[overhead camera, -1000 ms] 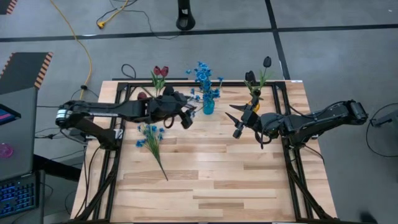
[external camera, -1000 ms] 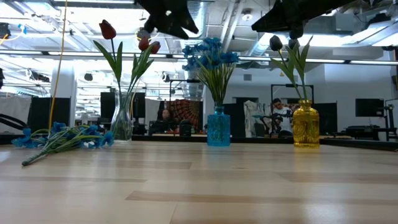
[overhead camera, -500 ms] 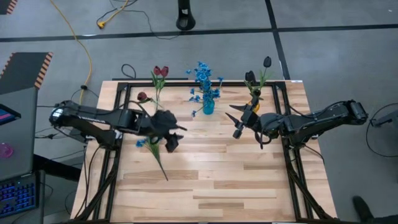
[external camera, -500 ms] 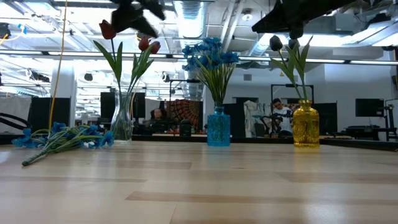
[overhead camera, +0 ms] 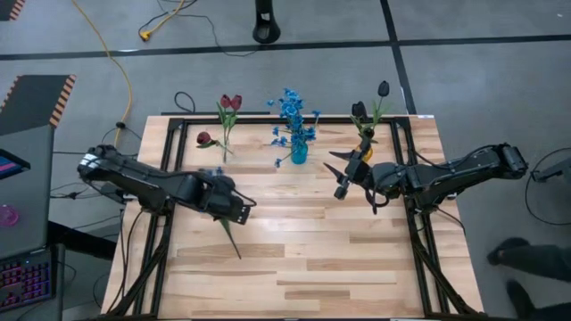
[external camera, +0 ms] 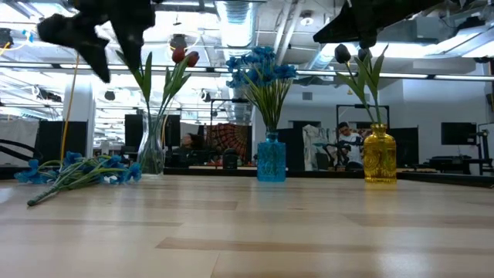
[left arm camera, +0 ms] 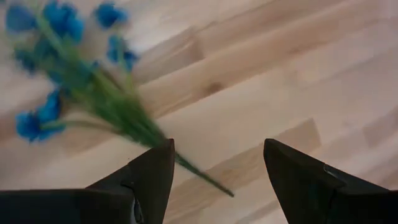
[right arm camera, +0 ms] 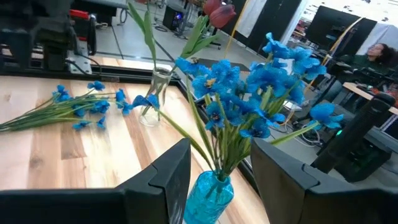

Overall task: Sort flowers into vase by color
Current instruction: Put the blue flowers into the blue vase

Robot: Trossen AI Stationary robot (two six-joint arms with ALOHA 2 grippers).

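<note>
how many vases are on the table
3, in a row along the far edge: a clear glass vase with red tulips on the left, a blue vase with blue flowers in the middle, a yellow vase with near-black tulips on the right.

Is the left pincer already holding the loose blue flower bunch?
No, the left pincer hangs open above the blue flower bunch, which lies on the table.

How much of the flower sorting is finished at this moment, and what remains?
Mostly done: red tulips stand in the clear vase, blue flowers in the blue vase, dark tulips in the yellow vase. In hand: the open left claw hovers over the loose blue bunch on the table. Left: placing that bunch. The right claw waits beside the vases, empty.
</note>
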